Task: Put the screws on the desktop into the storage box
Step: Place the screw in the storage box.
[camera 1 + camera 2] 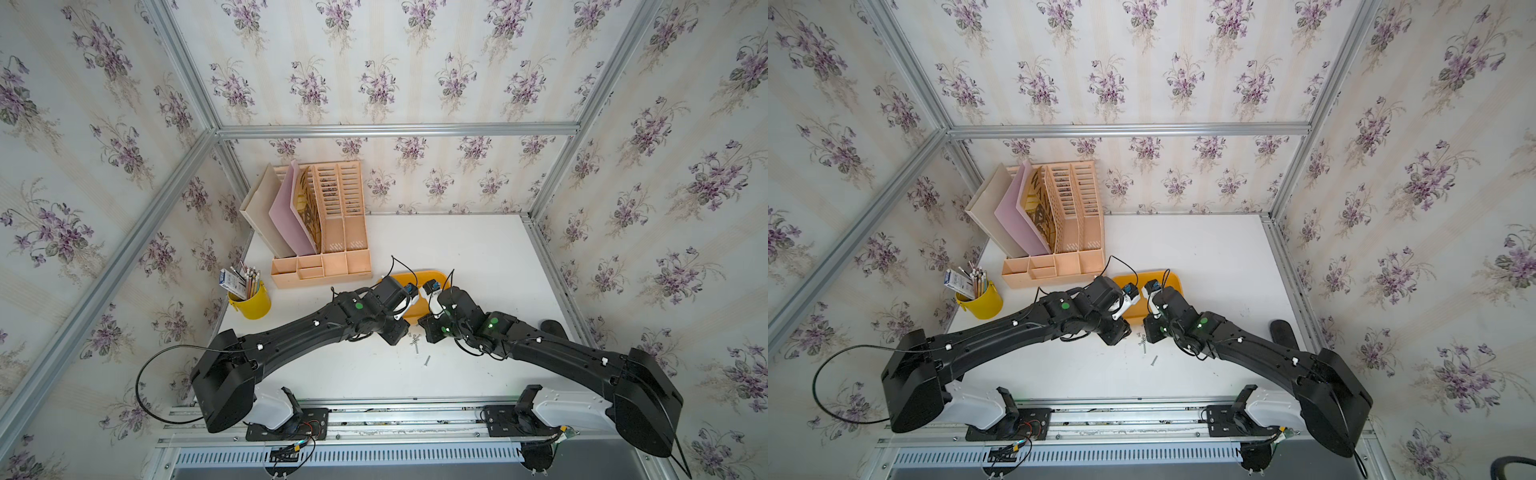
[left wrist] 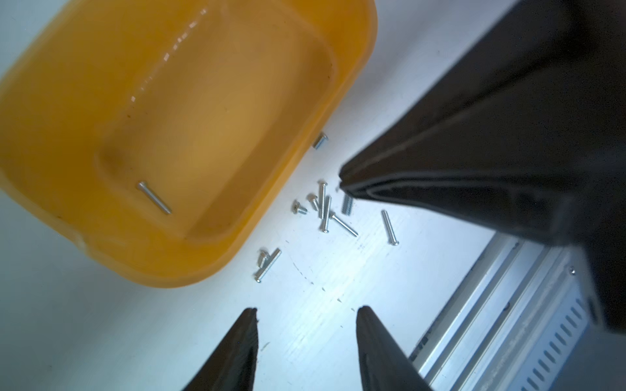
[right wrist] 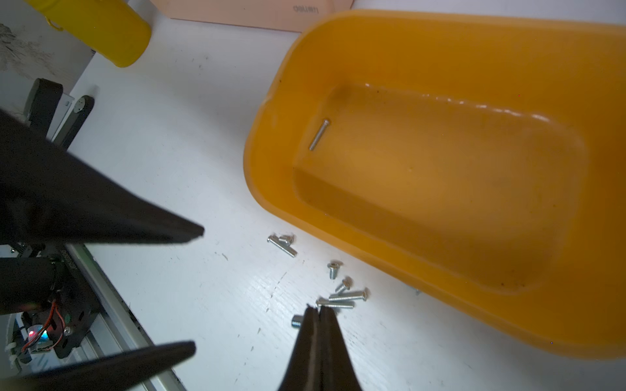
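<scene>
Inside storage box [image 2: 359,50] one screw [image 2: 154,198]; on desktop [image 2: 101,321] nine screws [image 2: 325,213]; in right gripper one screw.

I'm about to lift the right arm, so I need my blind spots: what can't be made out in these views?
- Right wrist view: the right gripper is shut above the screws; its own fingertips hide part of the short screw it holds.
- Both top views: the wrists cover most of the storage box; loose screws too small to count.
- Left wrist view: the box rim half hides one screw.
</scene>
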